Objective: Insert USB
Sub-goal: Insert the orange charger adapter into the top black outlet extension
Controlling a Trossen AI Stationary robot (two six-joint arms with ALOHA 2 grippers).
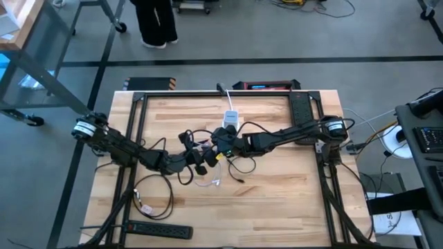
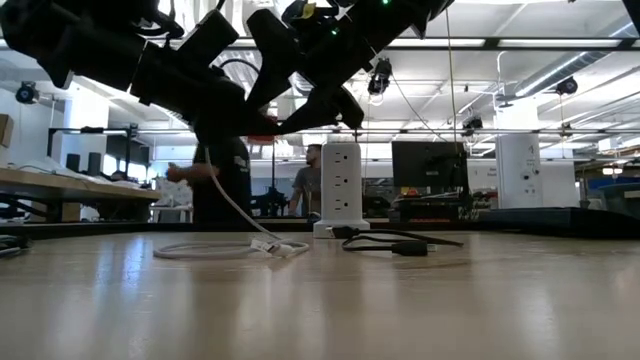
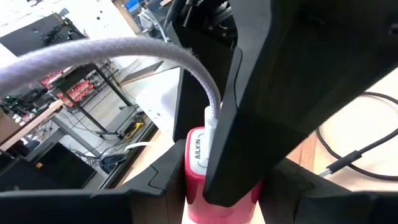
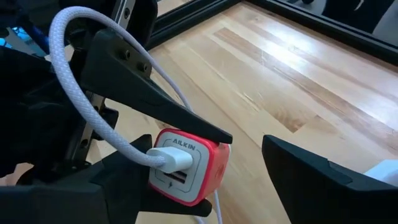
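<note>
A pink charger cube point(image 4: 198, 168) with a white face hangs above the table's middle, between the two arms. A white USB plug point(image 4: 169, 159) sits in one of its ports. The plug's white braided cable point(image 4: 74, 93) loops up and away, and its far part lies coiled on the table point(image 2: 215, 250). My left gripper point(image 1: 205, 160) comes from the table's left and is shut on the cube. My right gripper point(image 1: 220, 144) comes from the right and is open, with one finger point(image 4: 323, 180) off to the side of the cube. My left gripper pinches the pink charger cube by two opposite sides point(image 3: 194, 155) between its two fingers point(image 4: 186, 124). The fingers come roughly level from the table's left. The cube is lifted clear of the table, its white port face turned toward my right gripper. Whether my right gripper touches the plug or cube, I cannot tell.
A white power tower point(image 1: 230, 119) stands just beyond the grippers at the far middle. Black cables point(image 1: 239, 166) lie on the wood to the right of the grippers. A black power strip point(image 1: 160, 229) lies at the near left. People stand in the room behind the table point(image 2: 222, 180).
</note>
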